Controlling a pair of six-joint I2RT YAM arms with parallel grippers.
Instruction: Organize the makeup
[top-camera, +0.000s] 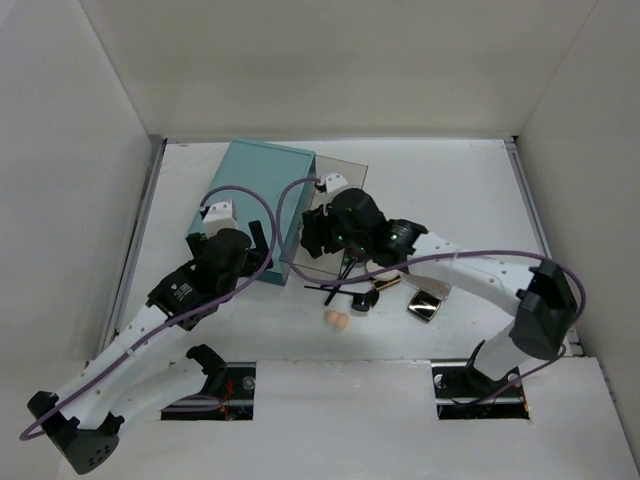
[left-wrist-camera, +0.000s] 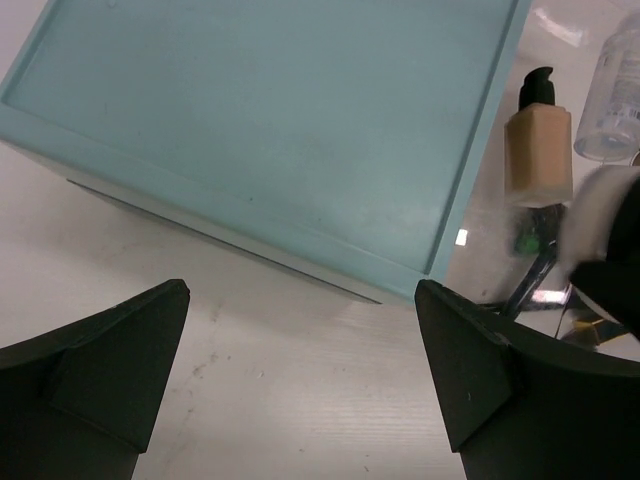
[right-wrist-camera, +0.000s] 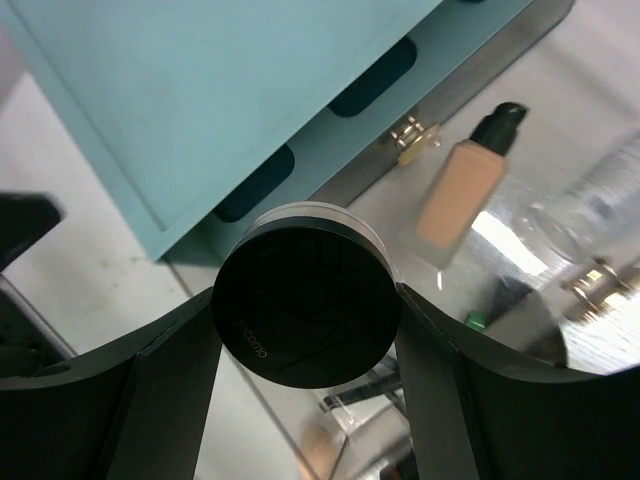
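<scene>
A white tabletop (top-camera: 450, 190) enclosed by plain white walls (top-camera: 300, 60) is seen from above; a large teal rectangular box (top-camera: 265, 170) is set at upper centre, with a glossy reflective panel (top-camera: 345, 170) just right of it; at the centre of the right wrist view, a round black-lidded compact (right-wrist-camera: 305, 295) is clamped in the right gripper (right-wrist-camera: 305, 335); faint lettering on its lid cannot be read; a beige square bottle with black pump (right-wrist-camera: 462, 190) lies at upper right; the left gripper (left-wrist-camera: 300, 330) is spread wide and empty below the box.
</scene>
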